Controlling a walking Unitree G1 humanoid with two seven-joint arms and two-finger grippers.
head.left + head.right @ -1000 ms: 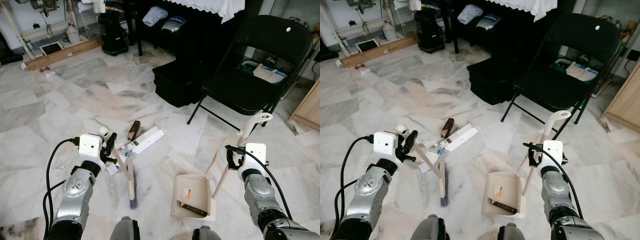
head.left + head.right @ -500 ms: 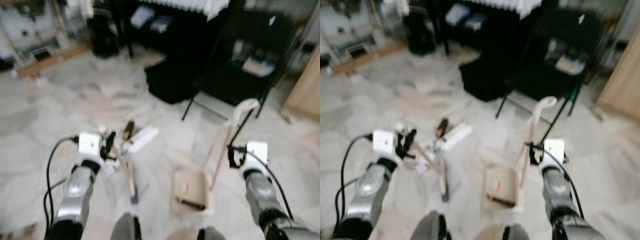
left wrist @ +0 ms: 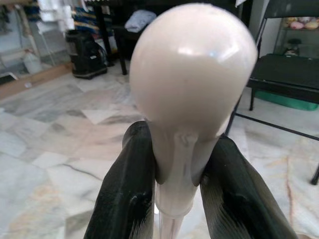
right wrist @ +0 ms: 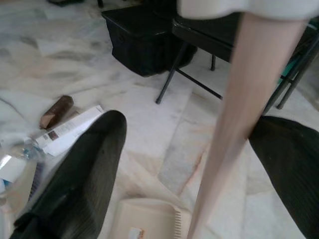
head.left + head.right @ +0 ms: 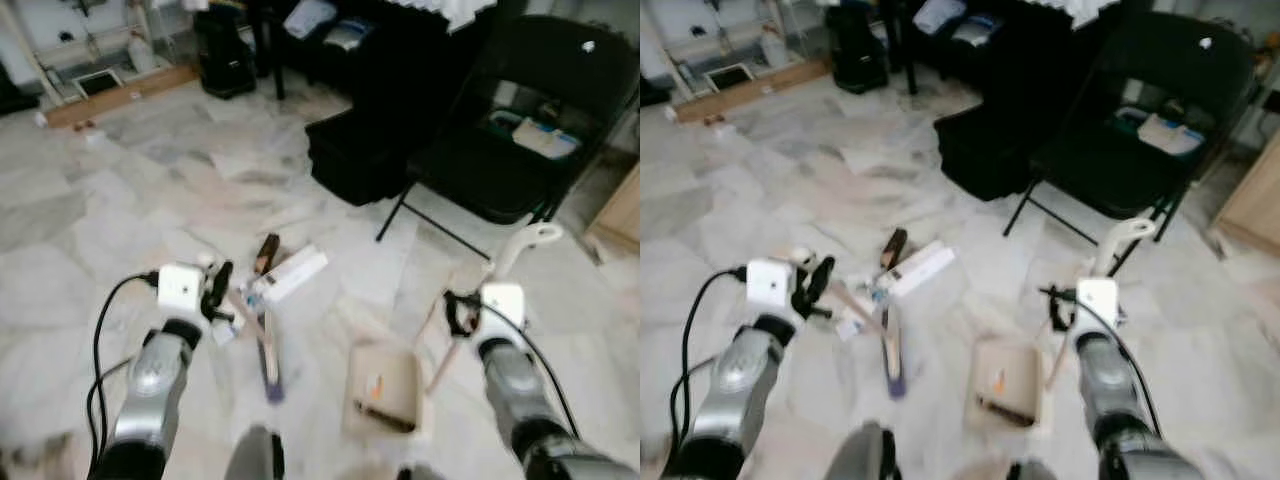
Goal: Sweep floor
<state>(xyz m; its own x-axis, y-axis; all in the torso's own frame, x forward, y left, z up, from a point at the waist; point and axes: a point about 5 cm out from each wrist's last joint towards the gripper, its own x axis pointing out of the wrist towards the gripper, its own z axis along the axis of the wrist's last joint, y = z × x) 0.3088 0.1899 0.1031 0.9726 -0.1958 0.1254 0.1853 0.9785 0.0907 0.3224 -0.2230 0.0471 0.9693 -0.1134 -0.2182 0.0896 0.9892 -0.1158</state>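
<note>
I have the left gripper [image 3: 174, 174] pinched on the neck of the broom [image 5: 262, 345], just under its round cream knob; in the left wrist view both black fingers [image 3: 127, 199] press against the shaft. The broom slants down from that grip to its purple-bristled head on the marble floor [image 5: 110, 215], resting beside the litter: a white box [image 5: 292, 276], a brown piece [image 5: 267, 250] and some small scraps near the gripper.

My right gripper [image 5: 462, 312] sits around the pale upright handle of the dustpan [image 5: 385, 392]. In the right wrist view the handle passes between its 2 fingers [image 4: 75, 184], which look spread wider than the pole, so I cannot tell whether it truly clamps. The pan lies flat on the floor, just right of the broom head, with a dark item and a small orange scrap already in it.

I judge both tools light, rigid plastic. The knob is glossy and may twist in my hold, so gripping lower on the shaft would give better control. The litter is light and will likely skid on the smooth marble, so short, gentle strokes toward the pan seem wise. The black folding chair [image 5: 520, 130] stands behind the pan, near the handle.
</note>
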